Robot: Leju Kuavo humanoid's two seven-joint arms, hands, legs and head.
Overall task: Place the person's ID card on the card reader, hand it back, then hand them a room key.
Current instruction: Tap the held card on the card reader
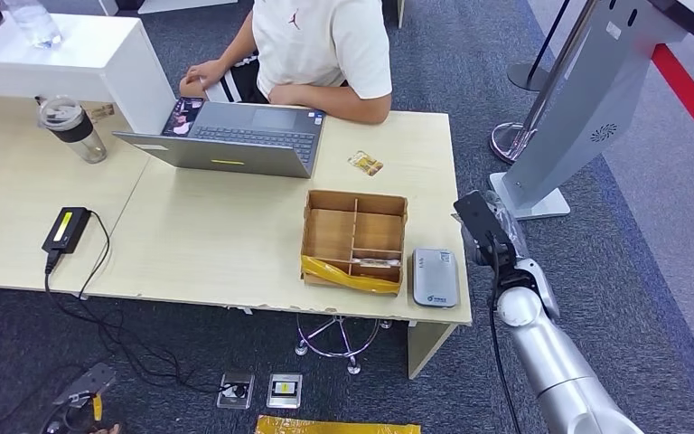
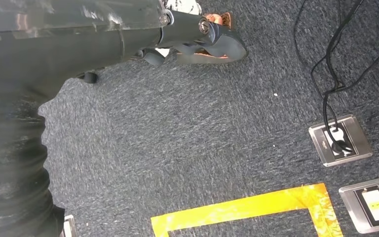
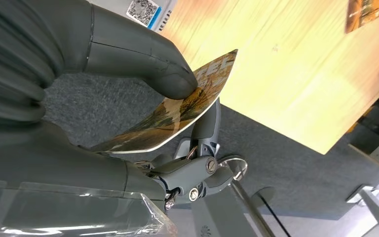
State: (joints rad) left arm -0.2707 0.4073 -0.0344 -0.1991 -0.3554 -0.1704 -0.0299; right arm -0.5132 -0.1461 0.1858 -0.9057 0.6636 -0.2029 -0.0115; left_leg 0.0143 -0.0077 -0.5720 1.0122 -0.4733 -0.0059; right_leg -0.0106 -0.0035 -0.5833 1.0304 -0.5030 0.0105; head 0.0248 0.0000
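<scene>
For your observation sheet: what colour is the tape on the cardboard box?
Yellow tape, clearest in the head view.

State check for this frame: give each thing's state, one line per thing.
right hand: pinching a card, off the table edge
left hand: hanging over the floor, holding nothing
card reader: bare
laptop: open
cardboard box: open, compartmented
second card: flat on table
</scene>
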